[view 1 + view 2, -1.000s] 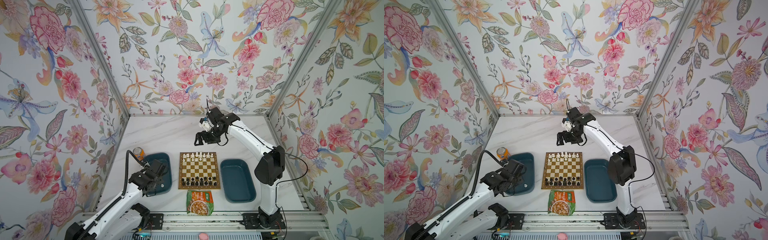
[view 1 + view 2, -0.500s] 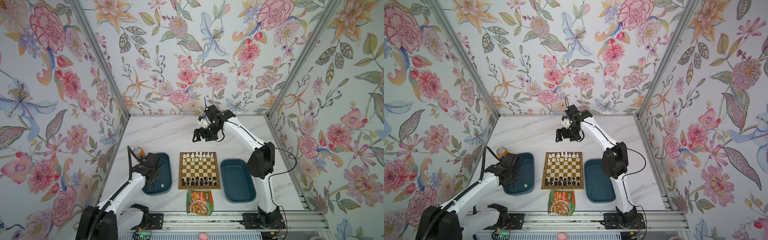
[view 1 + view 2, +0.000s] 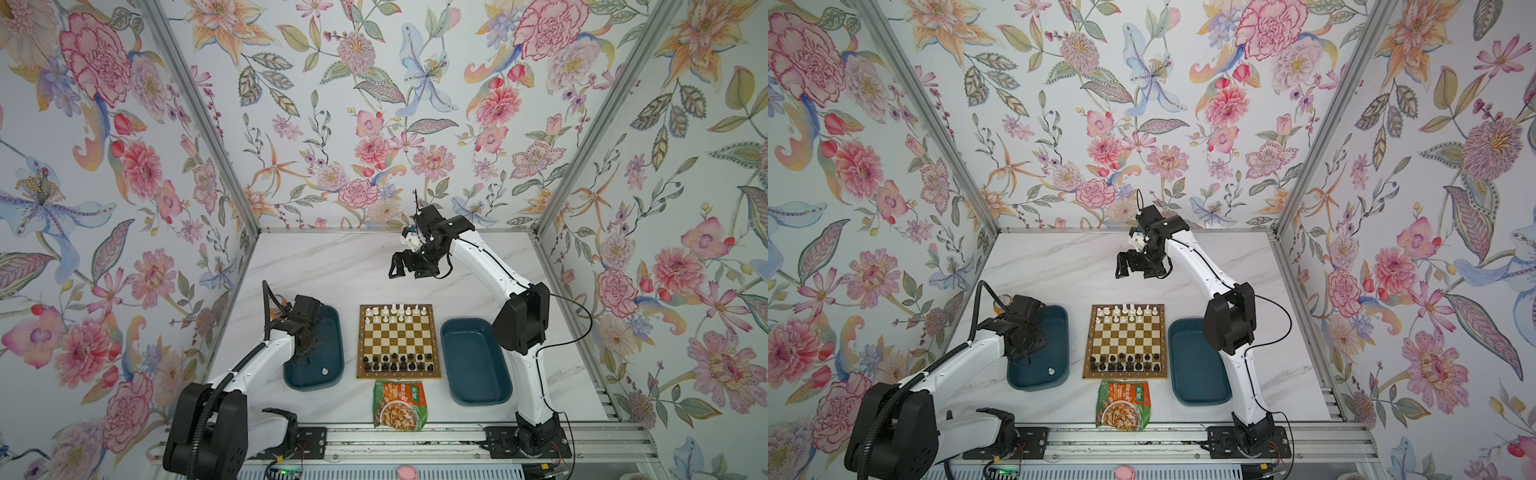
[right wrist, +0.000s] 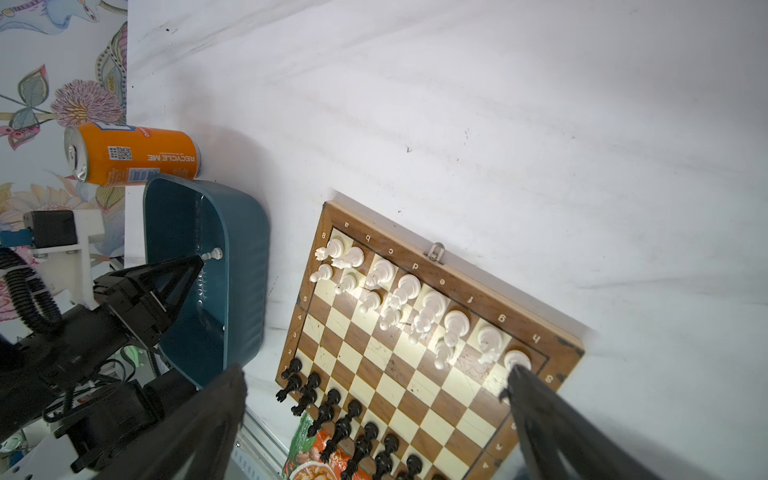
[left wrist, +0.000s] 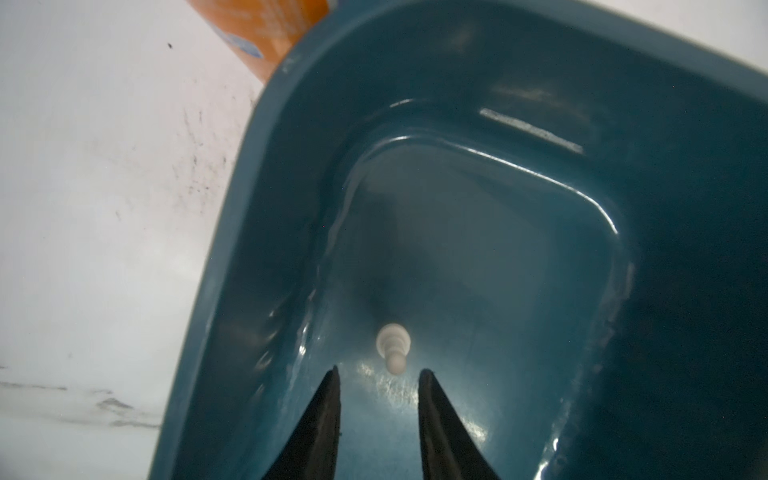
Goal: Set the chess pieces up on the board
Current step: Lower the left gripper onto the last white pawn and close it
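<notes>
A white marble table (image 3: 332, 266) fills the floor of a booth with floral walls (image 3: 374, 104). Nearest the front edge lies a packet (image 3: 400, 405) of snacks, just in front of the board (image 3: 399, 340). The board sits square at mid-table. The black pieces (image 3: 399, 365) stand in its two near rows and the white pieces (image 3: 397, 314) in its two far rows; they are too small to count in the top views.

A teal tray flanks the board on each side, the left tray (image 3: 330, 340) and the right tray (image 3: 473, 365). The left gripper (image 5: 379, 370) points down into the left tray with its jaws partly apart and nothing between them. One white pawn (image 5: 393, 347) stands upright on the tray floor, about midway along the tray, just ahead of the fingertips and apart from them.

An orange can (image 4: 133, 153) stands just beyond that tray's far left corner. Farthest back, the right gripper (image 3: 403, 272) hangs above the table beyond the board's far edge, its jaws spread wide and empty.
</notes>
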Available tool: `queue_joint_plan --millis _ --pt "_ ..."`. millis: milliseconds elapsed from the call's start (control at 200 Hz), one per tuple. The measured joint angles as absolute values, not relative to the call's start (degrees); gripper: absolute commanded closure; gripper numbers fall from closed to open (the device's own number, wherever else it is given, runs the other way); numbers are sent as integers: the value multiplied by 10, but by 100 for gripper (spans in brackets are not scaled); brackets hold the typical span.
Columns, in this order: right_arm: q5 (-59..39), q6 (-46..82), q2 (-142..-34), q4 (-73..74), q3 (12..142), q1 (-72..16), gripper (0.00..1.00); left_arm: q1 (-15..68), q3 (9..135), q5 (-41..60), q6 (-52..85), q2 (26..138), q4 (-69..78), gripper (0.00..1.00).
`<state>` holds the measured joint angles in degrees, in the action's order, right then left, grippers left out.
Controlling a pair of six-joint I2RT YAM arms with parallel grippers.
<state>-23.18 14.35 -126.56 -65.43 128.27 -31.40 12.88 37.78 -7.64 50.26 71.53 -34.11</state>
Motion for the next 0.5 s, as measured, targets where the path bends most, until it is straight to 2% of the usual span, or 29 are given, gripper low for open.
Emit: queue_joint_plan --millis 500 --pt "-229 144 -1266 -659 1283 -314 1 123 378 -62 482 738 -316 69"
